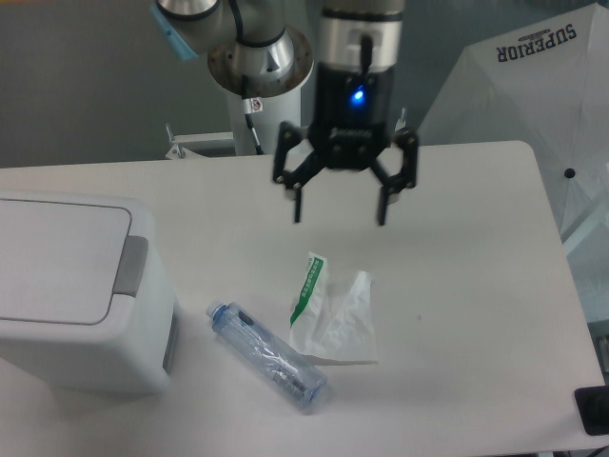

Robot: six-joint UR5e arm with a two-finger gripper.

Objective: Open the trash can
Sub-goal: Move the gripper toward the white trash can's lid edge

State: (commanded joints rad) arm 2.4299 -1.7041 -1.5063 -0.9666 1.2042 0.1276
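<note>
The trash can (67, 295) is a big white boxy bin at the left edge of the table. Its flat lid lies shut, with a grey push tab (131, 265) on the lid's right side. My gripper (340, 217) hangs open above the middle of the table, fingers pointing down and nothing between them. It is well to the right of the bin and above the plastic wrapper.
A crushed clear plastic bottle (269, 355) with a blue cap lies right of the bin. A crumpled clear wrapper with a green strip (330, 310) lies beside it. The arm's base column (262, 100) stands behind the table. A white umbrella (533, 86) sits at the back right.
</note>
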